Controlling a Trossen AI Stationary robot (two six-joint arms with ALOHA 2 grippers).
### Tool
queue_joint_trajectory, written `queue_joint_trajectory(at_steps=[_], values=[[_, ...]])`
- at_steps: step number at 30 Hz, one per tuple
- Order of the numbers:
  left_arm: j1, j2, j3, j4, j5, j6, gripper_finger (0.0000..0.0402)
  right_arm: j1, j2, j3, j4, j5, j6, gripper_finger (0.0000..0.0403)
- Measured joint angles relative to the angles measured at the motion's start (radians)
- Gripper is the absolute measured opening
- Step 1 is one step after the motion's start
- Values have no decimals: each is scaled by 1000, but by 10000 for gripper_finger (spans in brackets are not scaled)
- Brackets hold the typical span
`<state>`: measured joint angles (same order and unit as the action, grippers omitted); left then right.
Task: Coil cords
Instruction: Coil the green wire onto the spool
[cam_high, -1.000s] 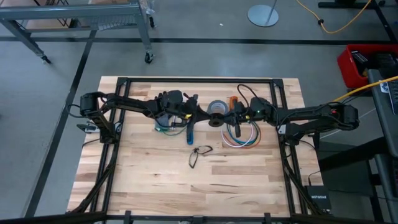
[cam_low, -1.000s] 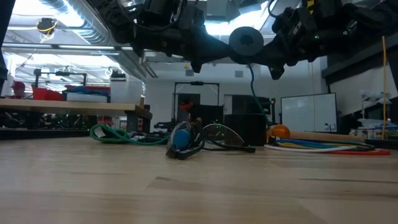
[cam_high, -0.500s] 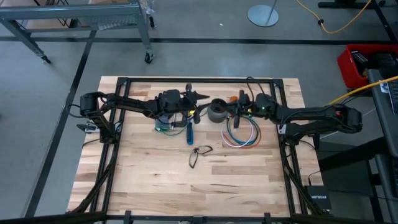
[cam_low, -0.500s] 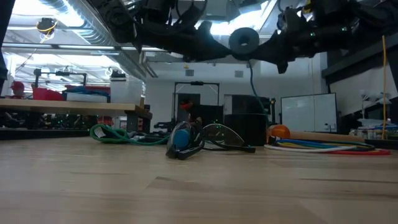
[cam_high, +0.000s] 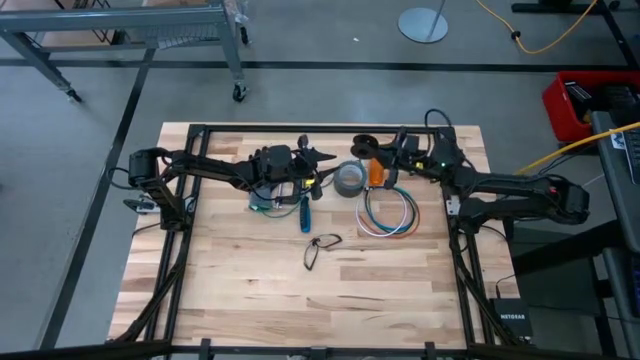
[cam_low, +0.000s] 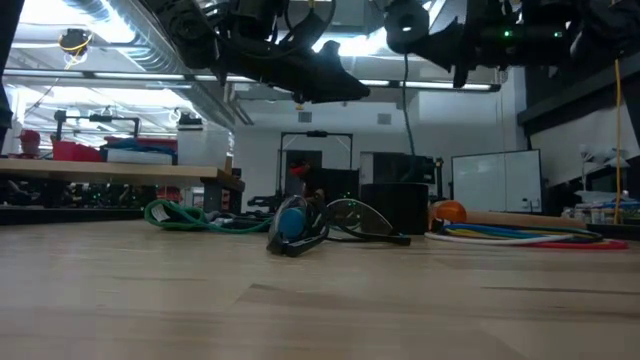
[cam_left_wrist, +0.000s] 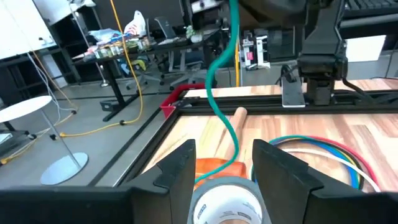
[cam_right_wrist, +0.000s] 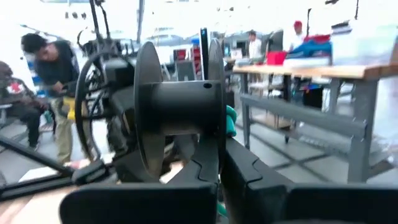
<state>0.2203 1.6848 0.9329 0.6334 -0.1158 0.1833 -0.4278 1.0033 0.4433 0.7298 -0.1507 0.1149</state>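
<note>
The cords (cam_high: 390, 213), a loose ring of white, blue and red wires, lie flat on the table right of centre and also show in the low view (cam_low: 520, 236). My right gripper (cam_high: 385, 157) is shut on a black spool (cam_high: 363, 150), held high above the table's far middle. A green cord (cam_left_wrist: 219, 93) hangs from the spool down to the table. My left gripper (cam_high: 320, 161) hovers open just left of the grey tape roll (cam_high: 348, 178); in its wrist view the fingers (cam_left_wrist: 177, 171) stand either side of the roll (cam_left_wrist: 227, 202) and above it, touching nothing. My right gripper pinches one flange of the spool (cam_right_wrist: 214, 134) at its rim, between its two fingers. The fingers come roughly level from the table's right. The spool is lifted clear, its axle level, with the green cord (cam_right_wrist: 231, 118) trailing from it.
A blue-handled tool (cam_high: 305, 212) and a pair of black-framed glasses lie at the table's middle. A coil of green cord (cam_low: 185, 215) lies under the left arm. An orange object (cam_high: 376, 170) sits beside the tape roll. The near half of the table is bare wood.
My left gripper has opened, let go of the spool and swung toward the far edge. My right gripper has risen and gone toward the far edge, carrying the spool away from the left gripper.
</note>
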Motion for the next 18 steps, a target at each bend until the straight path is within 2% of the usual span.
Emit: queue_joint_trajectory(at_steps=[4,10,18], values=[[-5,0,0,-4,0,0,152,-7,-1,31,22,-9,0,1],[-36,0,0,-37,4,3,152,-5,-1,106,23,-86,-1,1],[-59,0,0,-45,4,64,153,-5,0,163,23,-137,9,1]])
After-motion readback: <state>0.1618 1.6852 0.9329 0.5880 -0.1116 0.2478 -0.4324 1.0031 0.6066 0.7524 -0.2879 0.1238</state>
